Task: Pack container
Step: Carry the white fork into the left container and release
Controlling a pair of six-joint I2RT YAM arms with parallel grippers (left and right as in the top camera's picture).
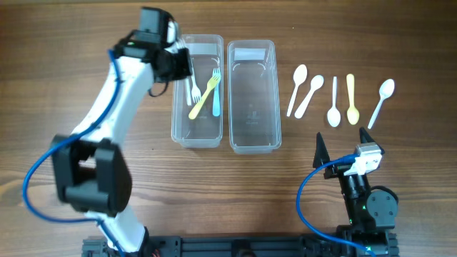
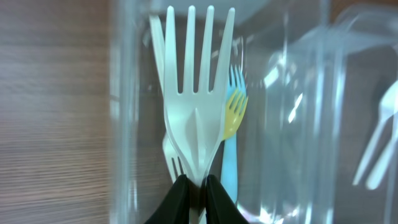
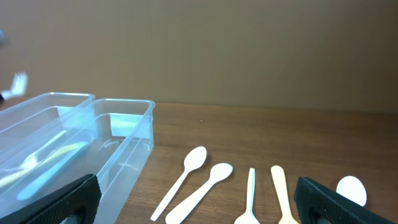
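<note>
Two clear plastic containers stand side by side: the left one (image 1: 180, 127) holds a yellow fork (image 1: 203, 98), a blue fork (image 1: 216, 96) and a white fork. My left gripper (image 2: 196, 186) is shut on another white fork (image 2: 194, 93), held over the left container's far left part (image 1: 187, 71). The right container (image 1: 252, 139) holds nothing. Several spoons lie right of it: white ones (image 1: 296, 87) (image 1: 310, 95) (image 1: 333, 103) (image 1: 381, 100) and a yellow one (image 1: 351, 98). My right gripper (image 1: 343, 146) is open and empty near the table's front, before the spoons (image 3: 198, 211).
The containers (image 3: 112, 162) sit left of the spoons in the right wrist view. Wooden table all around. The right arm's base and blue cable (image 1: 314, 207) sit at the front right.
</note>
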